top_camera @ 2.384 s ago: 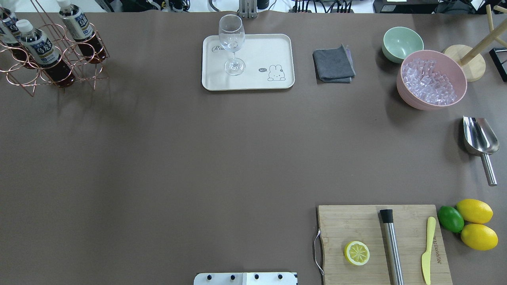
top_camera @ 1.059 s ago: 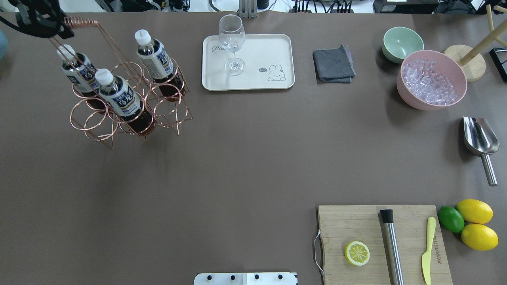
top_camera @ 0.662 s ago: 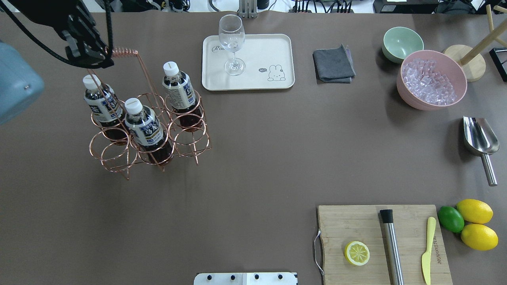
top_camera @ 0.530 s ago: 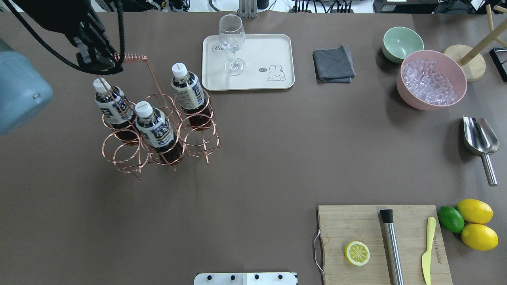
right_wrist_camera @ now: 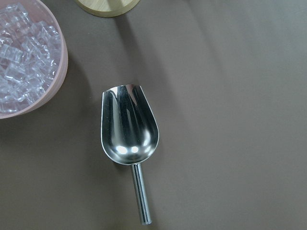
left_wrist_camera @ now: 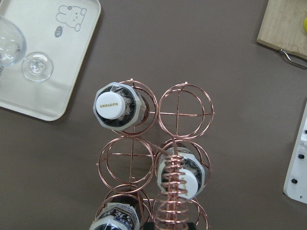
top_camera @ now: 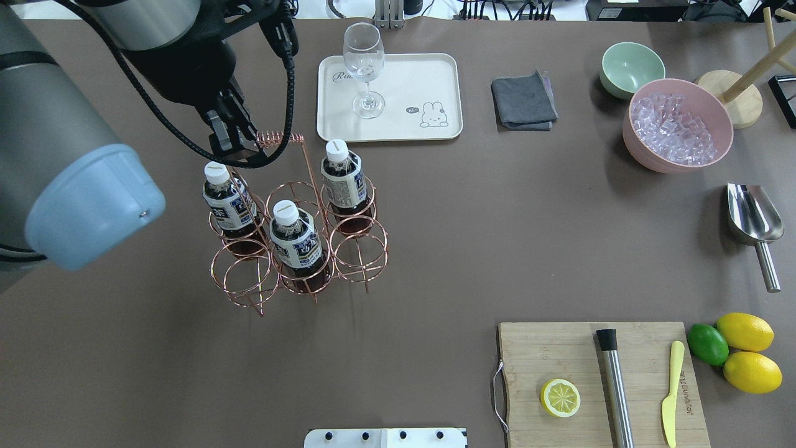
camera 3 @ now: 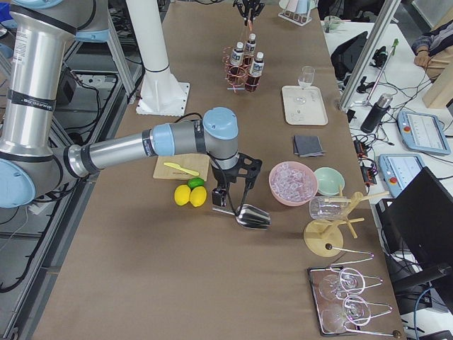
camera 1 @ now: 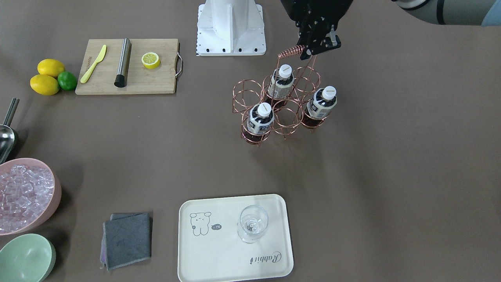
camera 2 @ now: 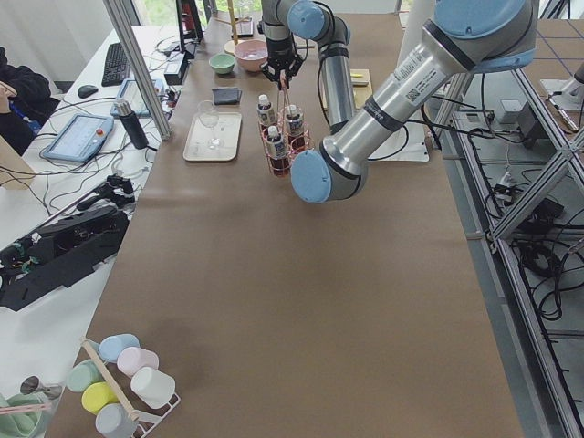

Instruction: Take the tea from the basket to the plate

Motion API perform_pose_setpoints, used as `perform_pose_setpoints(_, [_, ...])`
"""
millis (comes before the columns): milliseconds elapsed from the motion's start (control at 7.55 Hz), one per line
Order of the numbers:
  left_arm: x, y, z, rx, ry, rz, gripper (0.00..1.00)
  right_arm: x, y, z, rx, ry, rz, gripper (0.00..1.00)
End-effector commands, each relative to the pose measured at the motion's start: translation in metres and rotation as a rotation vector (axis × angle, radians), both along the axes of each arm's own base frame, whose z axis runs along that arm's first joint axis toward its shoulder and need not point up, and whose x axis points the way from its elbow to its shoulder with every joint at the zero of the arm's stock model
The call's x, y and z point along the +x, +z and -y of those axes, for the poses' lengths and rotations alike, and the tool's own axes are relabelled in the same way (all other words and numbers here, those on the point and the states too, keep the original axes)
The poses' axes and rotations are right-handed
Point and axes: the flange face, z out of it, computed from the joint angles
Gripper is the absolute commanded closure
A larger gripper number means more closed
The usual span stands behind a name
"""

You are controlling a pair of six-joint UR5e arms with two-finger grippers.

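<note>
The copper wire basket (top_camera: 245, 283) hangs by its coiled handle (top_camera: 280, 137) from my left gripper (top_camera: 239, 148), which is shut on that handle. It holds three tea bottles (top_camera: 222, 198) (top_camera: 296, 239) (top_camera: 341, 177) with white caps, also shown in the front view (camera 1: 261, 117) and the left wrist view (left_wrist_camera: 115, 103). I cannot tell whether the basket touches the table. The cream plate (top_camera: 404, 81) lies to the back right of the basket with a wine glass (top_camera: 364, 68) on it. My right gripper (camera 3: 237, 188) hovers over a steel scoop (right_wrist_camera: 129, 129); it is open.
A grey cloth (top_camera: 523, 101), a green bowl (top_camera: 631, 68) and a pink bowl of ice (top_camera: 678, 124) stand right of the plate. A cutting board (top_camera: 559, 354) with a lemon slice, a steel bar and a knife lies front right, beside lemons and a lime (top_camera: 708, 344).
My left arm has carried the basket with its three bottles from the far left back corner rightward and nearer the robot, towards the plate. The grip on the handle has stayed shut.
</note>
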Motion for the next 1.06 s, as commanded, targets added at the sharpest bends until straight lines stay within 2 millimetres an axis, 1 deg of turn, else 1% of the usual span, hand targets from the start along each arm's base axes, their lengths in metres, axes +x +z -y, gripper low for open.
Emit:
perform_pose_setpoints(0, [0.038, -0.007, 0.004, 0.003, 0.028, -0.027, 1.00, -0.019, -0.023, -0.001, -0.005, 0.007, 0.010, 0.00])
perform_pose_setpoints(132, [0.053, -0.009, -0.001, 0.001, 0.044, -0.037, 1.00, -0.021, -0.025, -0.001, 0.000, 0.003, 0.012, 0.00])
perform_pose_setpoints(265, [0.066, -0.009, -0.002, 0.008, 0.061, -0.044, 1.00, -0.025, -0.026, 0.000, 0.003, -0.009, 0.011, 0.00])
perform_pose_setpoints(397, [0.076, -0.015, 0.004, 0.012, 0.064, -0.052, 1.00, -0.032, -0.034, 0.007, 0.014, -0.015, 0.015, 0.00])
perform_pose_setpoints(530, [0.084, -0.032, 0.012, 0.015, 0.063, -0.053, 1.00, -0.039, -0.047, 0.016, -0.019, 0.037, 0.035, 0.00])
perform_pose_setpoints(662, [0.090, -0.037, 0.012, 0.014, 0.070, -0.054, 1.00, -0.043, -0.060, 0.022, -0.115, 0.112, 0.086, 0.00])
perform_pose_setpoints(795, [0.093, -0.039, 0.010, 0.016, 0.076, -0.056, 1.00, -0.045, -0.072, 0.026, -0.144, 0.137, 0.105, 0.00])
perform_pose_setpoints(927, [0.095, -0.043, 0.009, 0.019, 0.079, -0.060, 1.00, -0.063, -0.089, 0.025, -0.131, 0.098, 0.092, 0.00])
